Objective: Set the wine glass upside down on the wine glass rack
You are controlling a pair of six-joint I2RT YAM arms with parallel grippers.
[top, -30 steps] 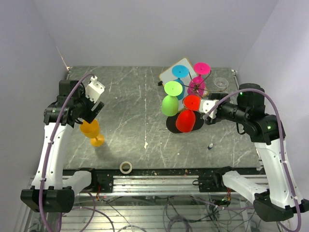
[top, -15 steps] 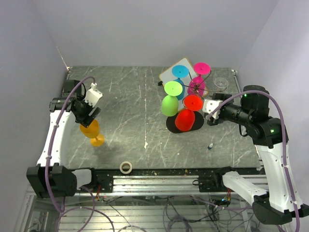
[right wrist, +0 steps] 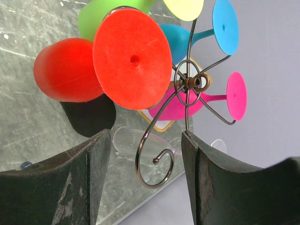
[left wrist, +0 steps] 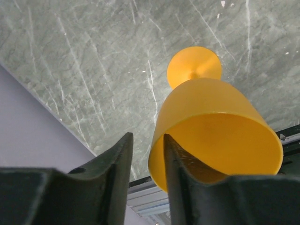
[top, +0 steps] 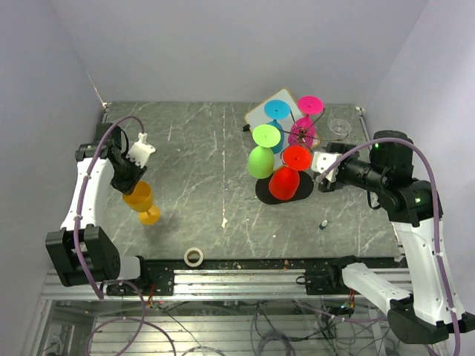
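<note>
**Item: orange wine glass** [top: 139, 199]. It stood at the left of the bench [top: 208, 163], well apart from the wine glass rack [top: 261, 193] at the far right.

**Orientation:** Foot on the bench, mouth upward. The long axis ran foot to mouth, near vertical. In the top view the bowl lay slightly far-left of the foot, but lean or mere perspective could not be told. In the left wrist view the open mouth faced the camera, with the foot beyond it.

**Left pincer** [left wrist: 146, 138]**:** Narrowly parted astride the rim, one finger inside the bowl and one outside. A slit of bench showed between the outer finger and the wall, so whether it pinched the glass cannot be told.

**Right pincer** [right wrist: 143, 140]**:** Spread wide, holding nothing, just beside the rack on its right.

**Rack:** Carried a green glass [top: 260, 161], a red glass [top: 284, 185], a blue glass [right wrist: 185, 41] and a magenta glass [right wrist: 185, 105], all inverted. One scroll arm [right wrist: 152, 161] on the right hung free.

**Hazards, as judged:**
- A hold on one thin rim wall could let the glass pivot or slip during lifting and inverting.
- The carry across the bench is long.
- On the crowded rack, the foot or bowl might knock a hung glass or tip the stand.
- The right pincer beside the free arm might obstruct the approach.
</note>
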